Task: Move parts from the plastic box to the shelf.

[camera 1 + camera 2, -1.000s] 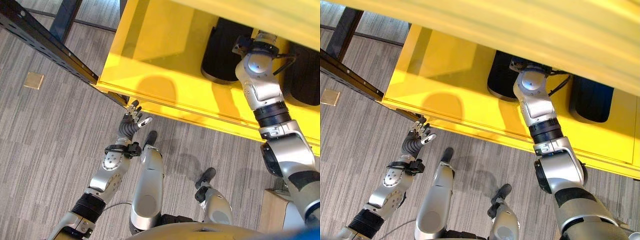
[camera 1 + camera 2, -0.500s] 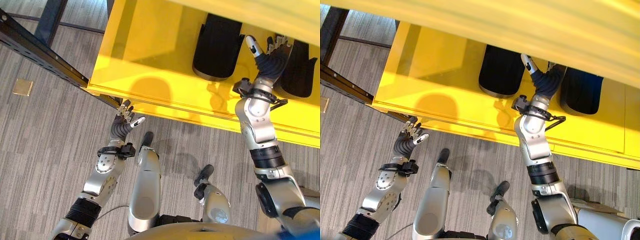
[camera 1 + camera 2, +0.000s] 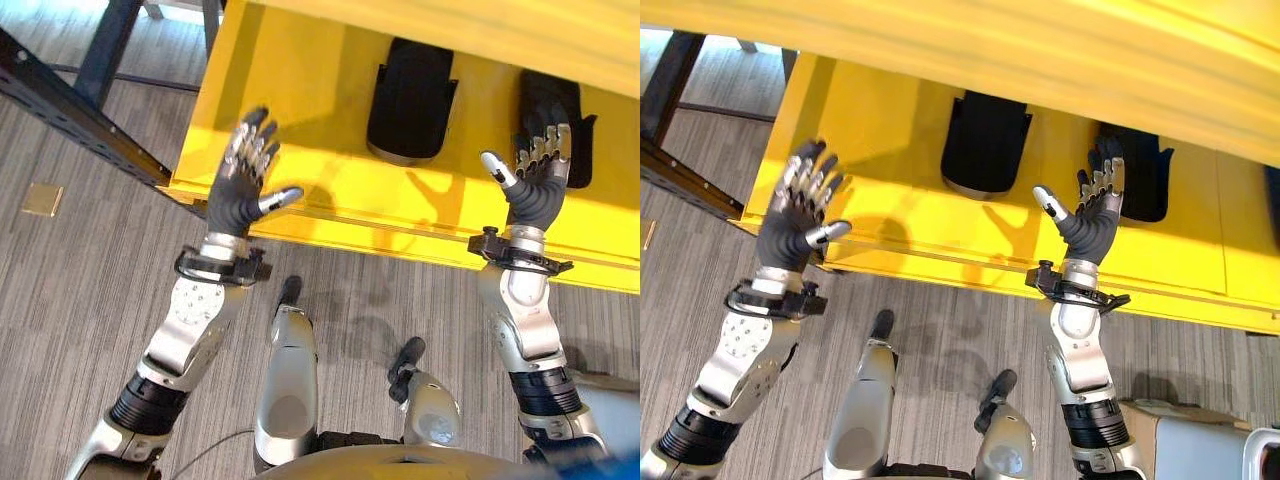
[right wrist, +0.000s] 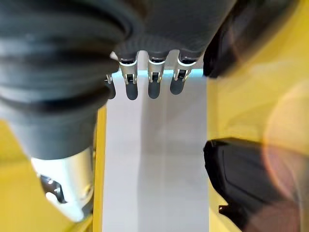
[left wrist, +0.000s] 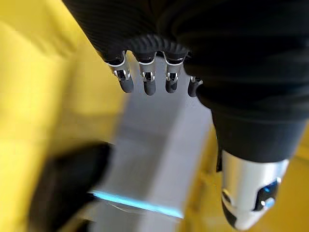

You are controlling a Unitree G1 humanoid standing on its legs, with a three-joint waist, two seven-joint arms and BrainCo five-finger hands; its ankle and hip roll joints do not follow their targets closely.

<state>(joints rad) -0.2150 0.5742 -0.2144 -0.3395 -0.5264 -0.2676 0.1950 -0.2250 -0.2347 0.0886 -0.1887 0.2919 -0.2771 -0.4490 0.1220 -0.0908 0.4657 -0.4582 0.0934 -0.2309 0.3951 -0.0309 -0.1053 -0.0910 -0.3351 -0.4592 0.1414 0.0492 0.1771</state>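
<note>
Both hands are raised over the near edge of the yellow shelf [image 3: 320, 110], empty; to do this step well they should draw back clear of the shelf lip before going for another part. The left hand [image 3: 240, 185] and right hand [image 3: 535, 185] are spread wide, thumbs apart, pinching nothing. Farther back, two black parts [image 3: 412, 100] [image 3: 553, 105] lie on the shelf.

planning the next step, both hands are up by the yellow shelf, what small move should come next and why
Probably draw both arms back from the yellow shelf and turn toward the box. The left hand and right hand are open and hold nothing, and two black parts already lie on the shelf.
</note>
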